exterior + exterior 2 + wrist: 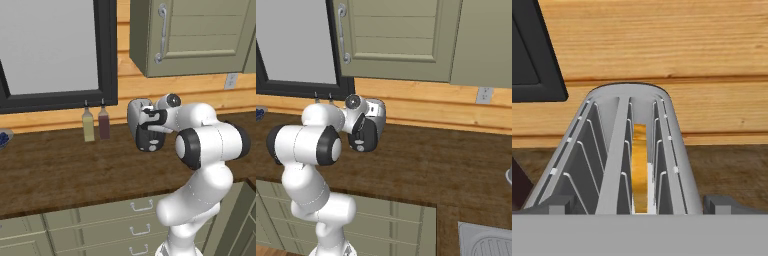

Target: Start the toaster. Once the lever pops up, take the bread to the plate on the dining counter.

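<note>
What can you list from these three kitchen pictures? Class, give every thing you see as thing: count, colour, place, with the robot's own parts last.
toaster: one, silver-grey with a black end panel, on the counter by the wall, partly behind the arm.
bread: one slice, golden-brown edge, standing in the right slot in the hand view.
bottles: two, one pale yellow and one dark red, side by side below the window.
counter: one, dark brown wood grain, over olive-green drawers.
window: one, black frame, on the wall at left.
wall cabinet: one, olive green with a metal handle, above the toaster.
wall outlet: one, pale, on the wood wall at right.
sink: one, grey, lower right corner.
hand: one, dark finger tips, open, just above the toaster.
</note>
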You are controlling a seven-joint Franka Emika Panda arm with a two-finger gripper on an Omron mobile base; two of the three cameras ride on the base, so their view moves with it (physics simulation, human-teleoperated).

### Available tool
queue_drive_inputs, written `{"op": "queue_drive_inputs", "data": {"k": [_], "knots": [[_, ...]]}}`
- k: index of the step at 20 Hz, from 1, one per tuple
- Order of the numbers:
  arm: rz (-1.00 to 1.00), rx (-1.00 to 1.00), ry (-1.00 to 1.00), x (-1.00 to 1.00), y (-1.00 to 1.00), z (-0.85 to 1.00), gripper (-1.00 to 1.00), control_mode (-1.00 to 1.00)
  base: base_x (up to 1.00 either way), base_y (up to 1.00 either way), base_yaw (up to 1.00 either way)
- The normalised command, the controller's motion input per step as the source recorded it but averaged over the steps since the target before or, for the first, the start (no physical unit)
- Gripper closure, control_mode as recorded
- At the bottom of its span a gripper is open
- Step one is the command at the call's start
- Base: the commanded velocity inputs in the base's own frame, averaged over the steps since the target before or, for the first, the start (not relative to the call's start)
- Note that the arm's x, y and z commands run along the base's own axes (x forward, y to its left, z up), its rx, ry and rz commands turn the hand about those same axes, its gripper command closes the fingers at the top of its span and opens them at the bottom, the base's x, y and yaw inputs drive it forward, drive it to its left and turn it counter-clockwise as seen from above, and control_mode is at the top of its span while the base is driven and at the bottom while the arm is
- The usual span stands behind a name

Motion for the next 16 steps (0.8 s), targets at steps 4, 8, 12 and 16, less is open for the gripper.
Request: {"op": "queue_drive_inputs", "data": {"k": [4, 8, 12, 16], "knots": [[0.00, 0.00, 0.00, 0.00, 0.00, 0.00, -1.00, -1.00, 0.00, 0.00, 0.00], [0.00, 0.00, 0.00, 0.00, 0.00, 0.00, -1.00, -1.00, 0.00, 0.00, 0.00], [0.00, 0.00, 0.00, 0.00, 0.00, 0.00, -1.00, -1.00, 0.00, 0.00, 0.00], [0.00, 0.00, 0.00, 0.00, 0.00, 0.00, -1.00, -1.00, 0.00, 0.00, 0.00]]}}
